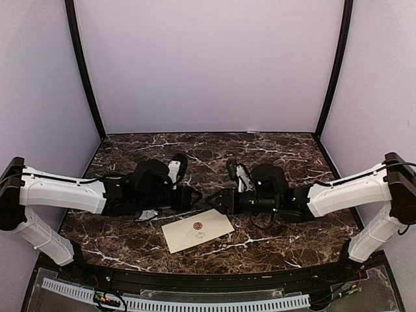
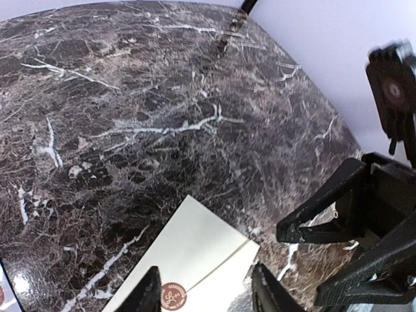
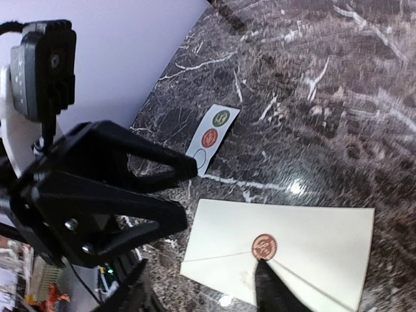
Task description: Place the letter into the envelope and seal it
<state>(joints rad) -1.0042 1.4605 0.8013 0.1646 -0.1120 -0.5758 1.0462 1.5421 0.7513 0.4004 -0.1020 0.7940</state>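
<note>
arms low, left gripper (image 1: 197,197) facing right gripper (image 1: 210,203), jaws parted, near envelope (image 1: 197,233)

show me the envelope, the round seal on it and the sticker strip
envelope (image 3: 318,234): right wrist view, bare paper right of the seal
round seal (image 3: 264,246): right wrist view, centre of the red-brown sticker
sticker strip (image 3: 209,138): right wrist view, its middle, on the red sticker

A dark, white-veined marble counter (image 1: 260,146) carries a cream envelope (image 1: 197,231) lying flat, its flap closed under a round red seal (image 3: 264,246). A small white sticker strip (image 3: 213,133) lies near it.
</note>
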